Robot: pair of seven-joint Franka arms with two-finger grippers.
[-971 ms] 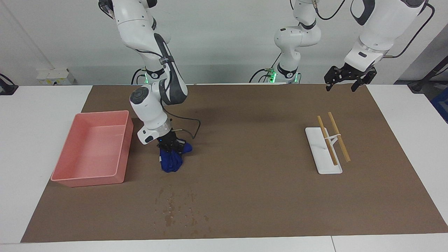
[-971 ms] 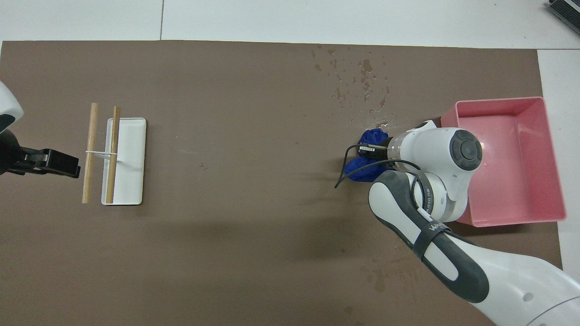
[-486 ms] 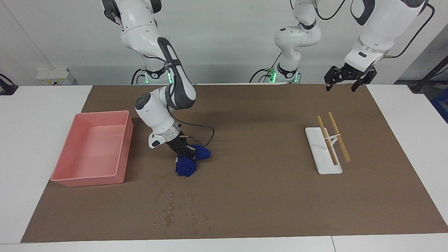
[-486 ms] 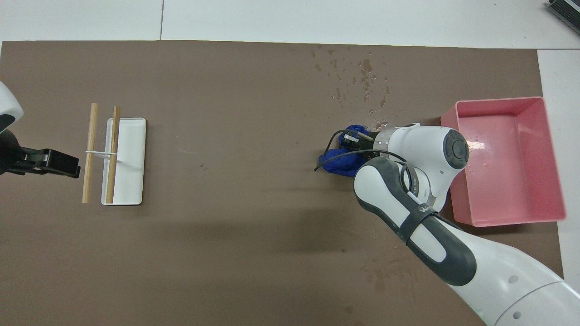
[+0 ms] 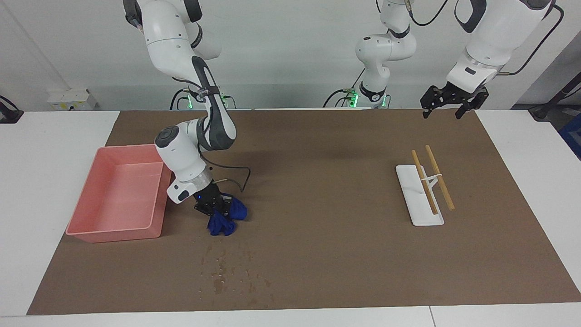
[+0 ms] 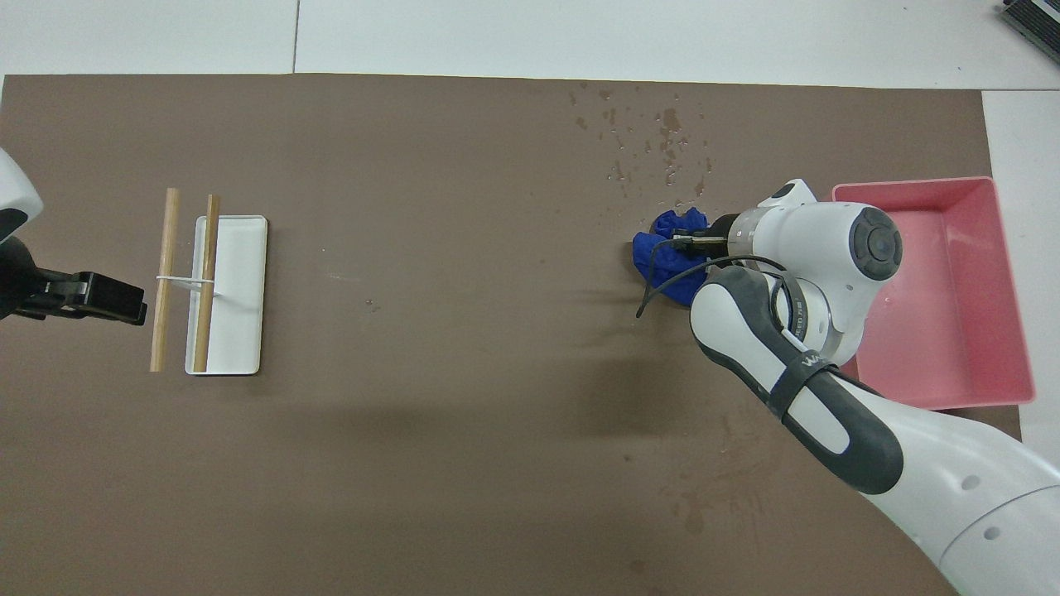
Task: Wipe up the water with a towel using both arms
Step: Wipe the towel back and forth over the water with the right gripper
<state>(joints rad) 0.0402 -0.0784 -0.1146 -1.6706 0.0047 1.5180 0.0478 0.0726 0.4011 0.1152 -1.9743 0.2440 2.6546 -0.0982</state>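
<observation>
So starting from the right arm's end of the table in the facing view, we've got a shallow pink plastic rectangular bin (image 5: 119,193) sitting on the big brown mat (image 5: 317,254). Just beside it, toward the middle, our right gripper (image 5: 213,210) is down low with its fingers pinched tight on a bunched-up royal blue cloth towel (image 5: 223,219), and the towel is pressed against the mat. The patch of water (image 5: 229,268), a scatter of small dark wet specks on the mat, sits farther from the robots than the towel, right by it, so only the nearest edge of it is under the cloth. In the overhead view the towel (image 6: 672,252) pokes out past the right arm's wrist and the droplets (image 6: 654,149) are spread above it.

Moving along toward the left arm's end, there's a flat white rectangular tray (image 5: 418,195) with two light wooden sticks (image 5: 431,179) held up lengthwise above it, joined by a thin white band. Our left gripper (image 5: 447,111) hangs in the air over the mat just past the tray, fingers spread wide, holding nothing, just waiting
</observation>
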